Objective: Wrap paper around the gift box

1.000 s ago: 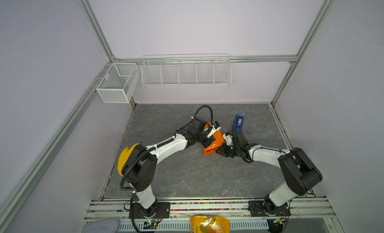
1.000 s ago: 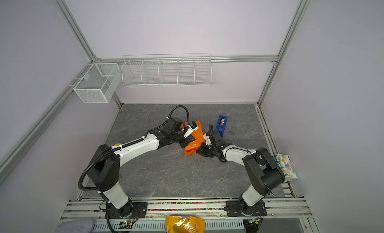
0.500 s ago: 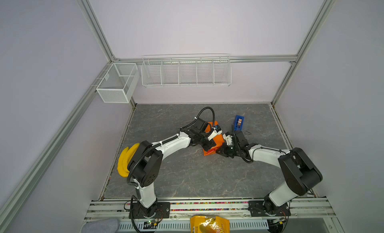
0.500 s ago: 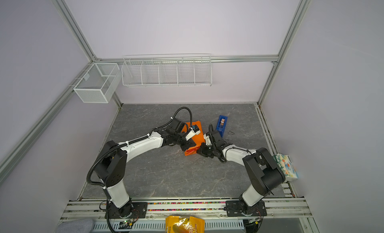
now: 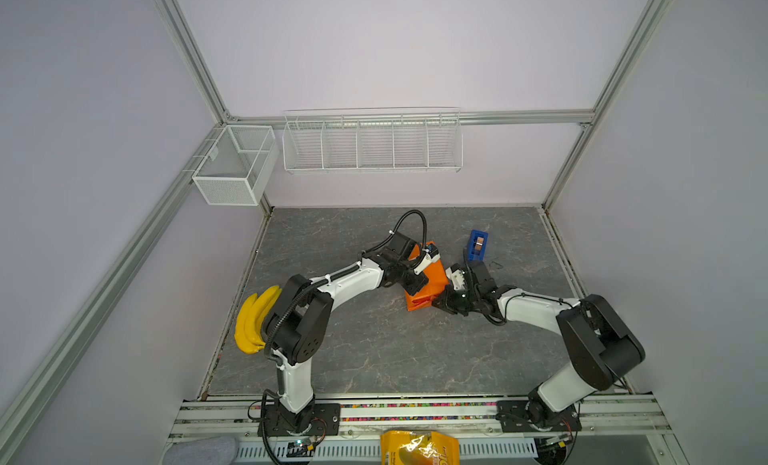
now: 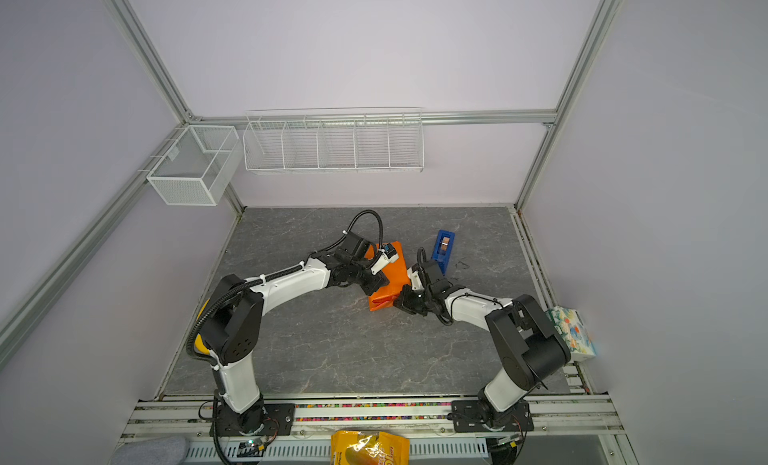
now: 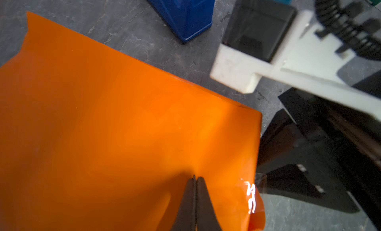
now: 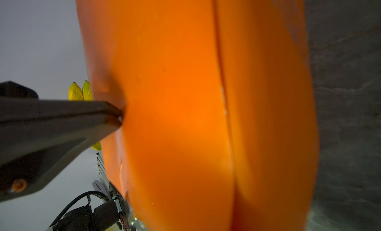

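Note:
The orange paper [image 5: 432, 281] [image 6: 395, 274] sits folded into a parcel mid-table; the gift box is hidden inside it. My left gripper [image 5: 416, 287] [image 6: 377, 288] [image 7: 194, 178] is shut, its tips pressing a dent into the paper's [image 7: 123, 126] upper face. From the right wrist view those left fingers [image 8: 111, 114] poke into the paper [image 8: 185, 116]. My right gripper [image 5: 441, 303] [image 6: 402, 303] is against the parcel's near right corner, its jaws hidden by paper. A clear tape strip [image 7: 252, 196] lies at that corner.
A blue tape dispenser [image 5: 478, 245] [image 6: 444, 247] [image 7: 185, 13] stands just behind the right wrist. Bananas [image 5: 253, 321] lie at the left table edge. A yellow snack bag [image 5: 419, 448] is in front, a tissue box [image 6: 573, 334] at the right. Wire baskets [image 5: 372, 141] hang on the back wall.
The left gripper closed fully and settled onto the parcel's top; its elbow swung right, uncovering more of the bananas. The right arm stayed put.

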